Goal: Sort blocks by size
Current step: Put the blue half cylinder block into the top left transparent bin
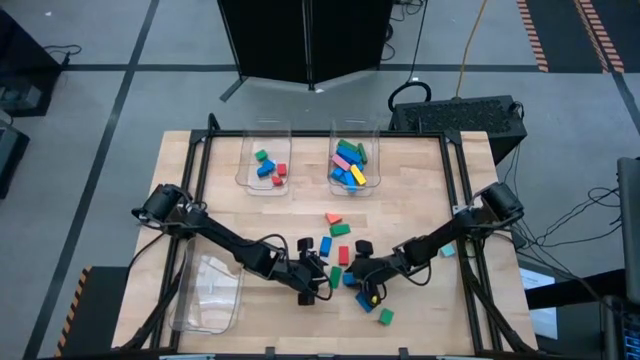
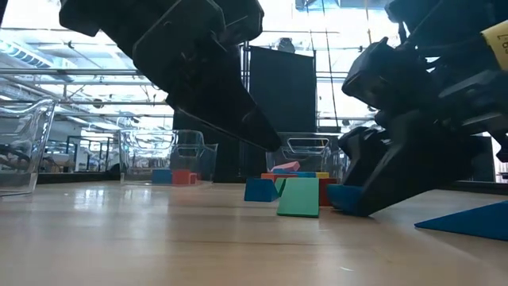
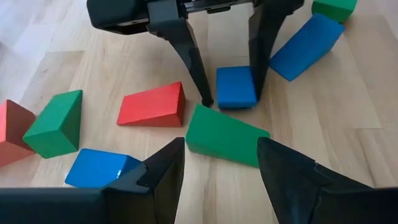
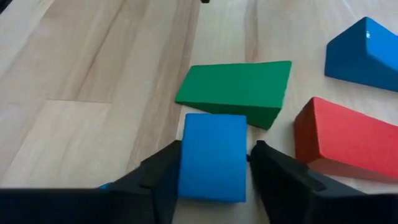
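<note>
Right wrist view | right claw (image 4: 214, 171) pinching small blue block (image 4: 212, 155) | left claw (image 3: 217, 171) open, empty

We see two matte black jointed arms, black cables trailing along them, each ending in tapered black fingers (image 3: 193, 68), with a yellow mark by the right gripper (image 1: 365, 283).
</note>
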